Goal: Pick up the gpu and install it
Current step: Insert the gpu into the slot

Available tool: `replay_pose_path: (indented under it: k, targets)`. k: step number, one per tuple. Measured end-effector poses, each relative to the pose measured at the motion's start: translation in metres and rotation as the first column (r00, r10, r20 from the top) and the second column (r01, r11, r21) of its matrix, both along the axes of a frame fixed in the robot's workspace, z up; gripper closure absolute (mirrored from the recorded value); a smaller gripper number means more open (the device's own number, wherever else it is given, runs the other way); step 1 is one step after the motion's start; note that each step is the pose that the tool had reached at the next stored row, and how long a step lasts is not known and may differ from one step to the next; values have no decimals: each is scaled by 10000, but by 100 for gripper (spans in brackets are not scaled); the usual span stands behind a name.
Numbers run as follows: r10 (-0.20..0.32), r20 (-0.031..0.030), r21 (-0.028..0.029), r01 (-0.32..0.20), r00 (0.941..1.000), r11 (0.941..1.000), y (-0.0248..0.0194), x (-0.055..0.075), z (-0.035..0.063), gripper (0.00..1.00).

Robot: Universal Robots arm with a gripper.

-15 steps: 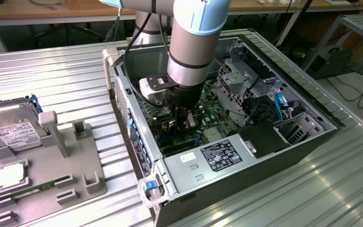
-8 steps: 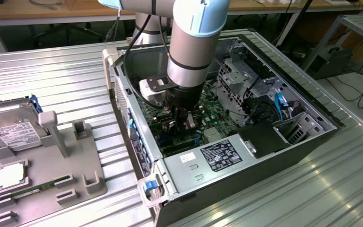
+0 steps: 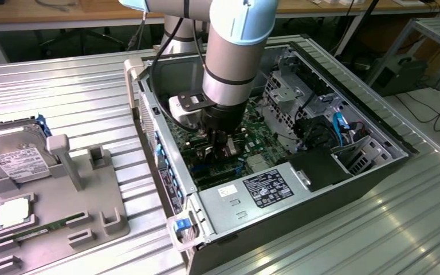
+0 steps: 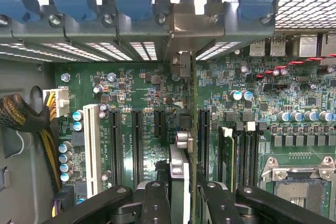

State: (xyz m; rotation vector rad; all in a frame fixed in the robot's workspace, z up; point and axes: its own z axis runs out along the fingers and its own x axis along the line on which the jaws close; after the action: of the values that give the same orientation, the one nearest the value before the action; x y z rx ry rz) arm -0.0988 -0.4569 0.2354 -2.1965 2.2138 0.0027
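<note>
The gpu (image 4: pixel 184 148) shows edge-on in the wrist view, standing upright over the green motherboard (image 4: pixel 131 87) between two black expansion slots (image 4: pixel 137 145). Its silvery bracket end (image 4: pixel 181 24) reaches the rear slot openings of the case. My gripper (image 4: pixel 184 205) is shut on the card, with one black finger (image 4: pixel 157 203) on each side of it. In the exterior view my gripper (image 3: pixel 218 150) is lowered deep inside the open computer case (image 3: pixel 373 123), over the motherboard; the card itself is hard to make out there.
A power supply (image 3: pixel 270 189) fills the case's near end, with drive cages (image 3: pixel 289 91) at the far side. Memory sticks (image 4: pixel 227 156) and the CPU socket (image 4: pixel 302 182) lie beside the card. Outside, a grey fixture (image 3: pixel 90 200) holds a hard drive (image 3: pixel 18 160) and a memory stick (image 3: pixel 44 226).
</note>
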Motion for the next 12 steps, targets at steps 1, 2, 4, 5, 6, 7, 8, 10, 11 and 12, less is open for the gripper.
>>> replay_pose_path:
  k: [1,2,4,5,6,7,8,10,11,12]
  targets:
    - [0,1,0,0,10000,10000,0,0,0,72]
    - [0,0,0,0,10000,10000,0,0,0,72]
    - [0,-1,1,0,10000,10000,0,0,0,72]
    - [-4,7,26,4,10000,10000,3,-1,-9,71]
    - [-6,5,13,6,10000,10000,2,-2,-6,71]
    - [-2,8,12,2,10000,10000,1,0,-6,64]
    - [0,0,-1,0,10000,10000,0,0,0,64]
    - [0,0,0,0,10000,10000,0,0,6,64]
    - [0,-2,-3,0,10000,10000,0,0,15,64]
    - [0,1,2,0,10000,10000,0,0,26,64]
